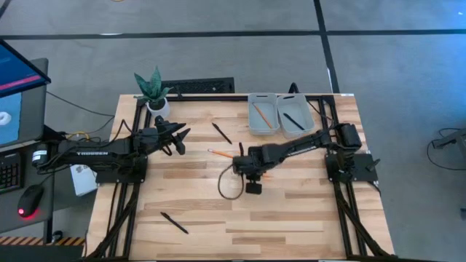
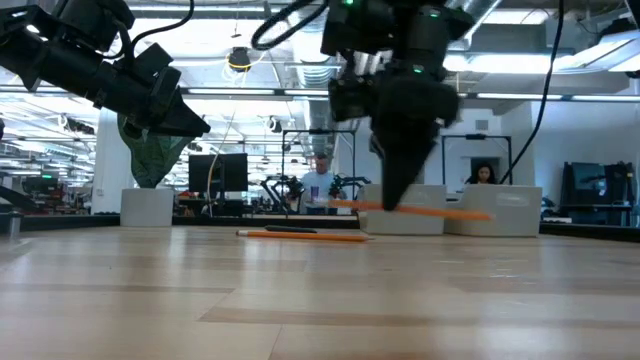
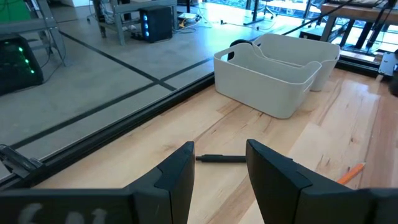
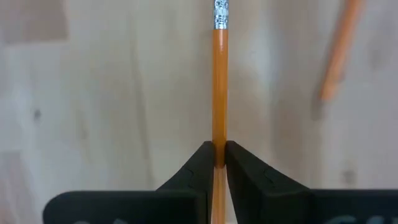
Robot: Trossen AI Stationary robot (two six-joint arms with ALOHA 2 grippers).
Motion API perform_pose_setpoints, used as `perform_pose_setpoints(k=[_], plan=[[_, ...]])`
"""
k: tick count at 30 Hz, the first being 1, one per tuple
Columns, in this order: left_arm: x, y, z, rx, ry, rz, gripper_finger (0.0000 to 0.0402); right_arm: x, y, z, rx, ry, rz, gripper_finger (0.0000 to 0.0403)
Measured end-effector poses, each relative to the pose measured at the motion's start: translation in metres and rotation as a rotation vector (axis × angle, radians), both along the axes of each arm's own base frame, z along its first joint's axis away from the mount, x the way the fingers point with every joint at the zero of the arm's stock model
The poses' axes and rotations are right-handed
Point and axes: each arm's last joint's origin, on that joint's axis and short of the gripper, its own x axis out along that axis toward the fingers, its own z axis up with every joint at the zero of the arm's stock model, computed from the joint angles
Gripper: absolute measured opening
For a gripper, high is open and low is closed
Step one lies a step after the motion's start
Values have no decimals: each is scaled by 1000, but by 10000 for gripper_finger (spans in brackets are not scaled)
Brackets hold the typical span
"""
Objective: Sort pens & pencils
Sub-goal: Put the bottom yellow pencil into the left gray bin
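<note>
My right gripper (image 1: 246, 169) hangs over the middle of the table, shut on an orange pencil (image 2: 440, 211). A second pencil (image 1: 218, 153) lies flat on the wood just left of it, also seen in the right wrist view (image 4: 339, 56). One black pen (image 1: 222, 133) lies toward the far edge and another pen (image 1: 175, 223) near the near-left corner. My left gripper (image 3: 219, 171) is open and raised over the table's left part, with the far pen (image 3: 221, 158) showing beyond its fingers. A pencil lies in the left bin (image 1: 262, 114) and a pen in the right bin (image 1: 295, 116). My right gripper pinches the orange pencil's shaft (image 4: 219, 140) about its middle between the two fingers (image 2: 400, 185). The fingers come from above, pointing down, and lie across it. The pencil is lifted clear of the table and level, with its metal ferrule end (image 4: 221, 14) sticking out ahead.
Two pale bins stand side by side at the far edge, right of centre (image 3: 267, 74). A potted plant (image 1: 154, 91) stands at the far-left corner. A dark cable loop (image 1: 229, 185) hangs beside the right arm. Bare wood spans the near half of the table.
</note>
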Motion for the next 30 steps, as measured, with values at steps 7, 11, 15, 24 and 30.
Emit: perform_pose_setpoints(k=[7,11,15,24,30], plan=[[0,0,0,-1,-1,1,135,15,-35,32,-7,-40,-65,60],[0,0,0,-1,-1,0,135,21,-59,51,-31,-75,-129,60],[0,0,-1,-2,5,0,135,26,-82,71,-33,-127,-189,60],[0,0,-1,-3,9,0,135,21,-141,119,-105,-193,-351,60],[0,0,-1,-3,9,1,135,3,-181,134,-168,-156,-496,60]])
